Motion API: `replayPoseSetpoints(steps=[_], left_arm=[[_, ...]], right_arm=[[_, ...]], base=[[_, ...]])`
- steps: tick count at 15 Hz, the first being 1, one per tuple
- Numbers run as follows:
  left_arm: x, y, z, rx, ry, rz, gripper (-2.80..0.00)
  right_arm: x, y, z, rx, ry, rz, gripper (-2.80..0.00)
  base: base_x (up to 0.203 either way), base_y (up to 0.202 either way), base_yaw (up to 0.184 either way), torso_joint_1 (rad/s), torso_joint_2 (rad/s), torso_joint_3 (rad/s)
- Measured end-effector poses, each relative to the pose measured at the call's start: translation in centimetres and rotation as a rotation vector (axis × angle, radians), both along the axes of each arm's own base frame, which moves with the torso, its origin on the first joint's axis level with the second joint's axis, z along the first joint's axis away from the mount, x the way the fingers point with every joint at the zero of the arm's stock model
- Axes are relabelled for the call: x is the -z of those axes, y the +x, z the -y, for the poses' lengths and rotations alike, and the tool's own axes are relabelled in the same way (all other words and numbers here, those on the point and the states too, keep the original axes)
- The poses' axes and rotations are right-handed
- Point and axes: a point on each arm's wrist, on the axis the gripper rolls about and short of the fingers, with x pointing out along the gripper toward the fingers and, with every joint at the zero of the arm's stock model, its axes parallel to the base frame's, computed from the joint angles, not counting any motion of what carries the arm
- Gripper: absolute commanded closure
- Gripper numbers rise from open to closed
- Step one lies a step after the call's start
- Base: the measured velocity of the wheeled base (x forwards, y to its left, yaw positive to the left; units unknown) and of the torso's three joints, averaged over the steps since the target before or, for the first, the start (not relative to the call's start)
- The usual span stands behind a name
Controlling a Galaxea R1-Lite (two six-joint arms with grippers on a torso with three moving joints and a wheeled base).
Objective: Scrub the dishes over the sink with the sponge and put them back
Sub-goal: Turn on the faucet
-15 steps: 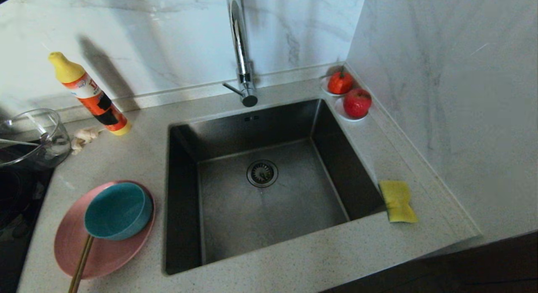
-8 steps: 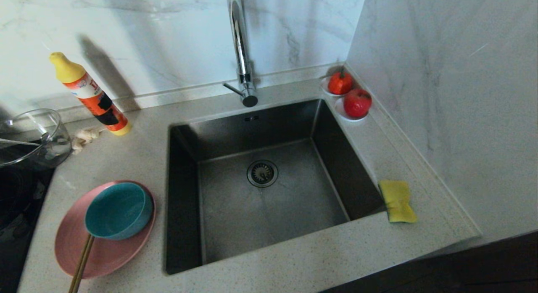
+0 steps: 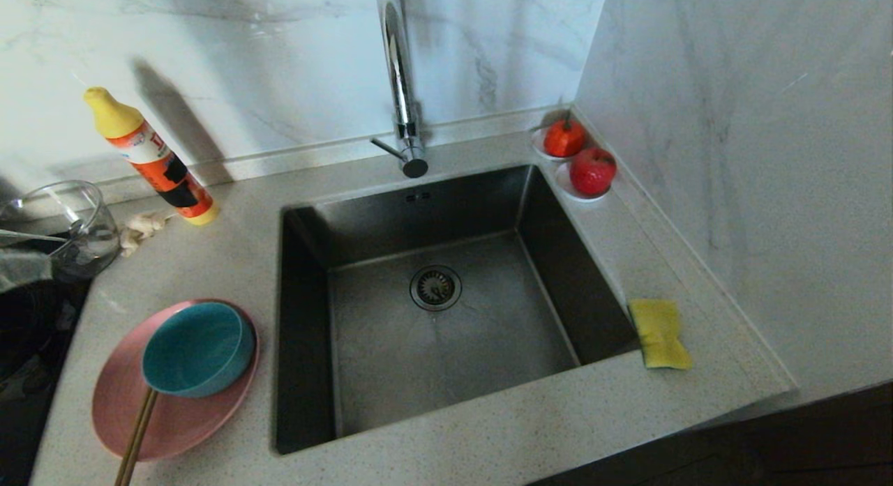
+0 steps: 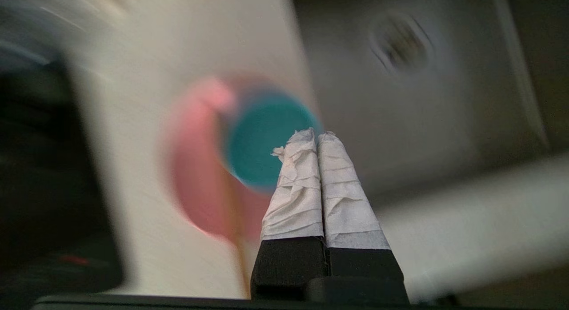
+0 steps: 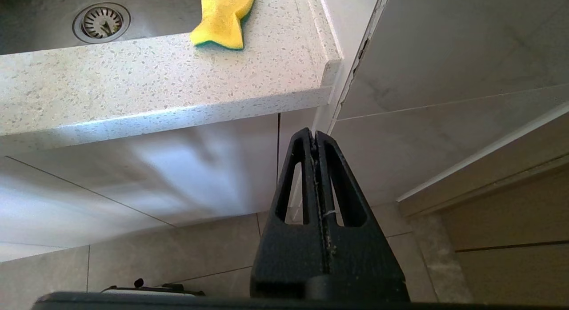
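Motion begins: the left gripper (image 4: 313, 136), fingers pressed together and empty, has just edged in at the head view's left, above the teal bowl (image 3: 197, 348) on the pink plate (image 3: 174, 381). Right gripper (image 5: 314, 134) is clenched, parked in front of the counter. Sponge (image 3: 659, 332) lies untouched beside the sink (image 3: 432, 298).

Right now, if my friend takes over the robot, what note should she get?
Left gripper: shut, empty, above the dishes.
Right gripper: shut, empty, parked in front of the counter edge.
Bowl sits on the plate left of the sink; chopsticks rest on the plate too.
Sponge lies on the counter right of the sink.
Done: nothing.
Left: take the sponge, scrub each dish over the sink, put them back.
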Motion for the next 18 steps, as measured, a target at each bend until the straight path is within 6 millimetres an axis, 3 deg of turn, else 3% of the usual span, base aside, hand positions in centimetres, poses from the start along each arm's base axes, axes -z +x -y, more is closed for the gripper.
replayPoseSetpoints(steps=[3, 5, 12, 15, 18], left_arm=[[2.7, 0.7, 0.5, 0.169, -0.078, -0.122, 0.0], [3.5, 2.7, 0.8, 0.212, -0.14, -0.195, 0.0], [2.6, 13.8, 3.9, 0.203, -0.427, -0.257, 0.0], [3.0, 18.2, 5.3, 0.192, -0.475, -0.286, 0.0], [3.1, 22.2, 6.2, 0.182, -0.572, -0.203, 0.0]], right_arm=[[0.0, 0.0, 0.0, 0.0, 0.0, 0.0, 0.0], [0.0, 0.0, 0.0, 0.0, 0.0, 0.0, 0.0], [0.0, 0.0, 0.0, 0.0, 0.0, 0.001, 0.0], [0.0, 0.0, 0.0, 0.0, 0.0, 0.0, 0.0], [0.0, 0.0, 0.0, 0.0, 0.0, 0.001, 0.0]], base=[[0.0, 0.0, 0.0, 0.0, 0.0, 0.0], [0.0, 0.0, 0.0, 0.0, 0.0, 0.0], [0.0, 0.0, 0.0, 0.0, 0.0, 0.0], [0.0, 0.0, 0.0, 0.0, 0.0, 0.0], [0.0, 0.0, 0.0, 0.0, 0.0, 0.0]])
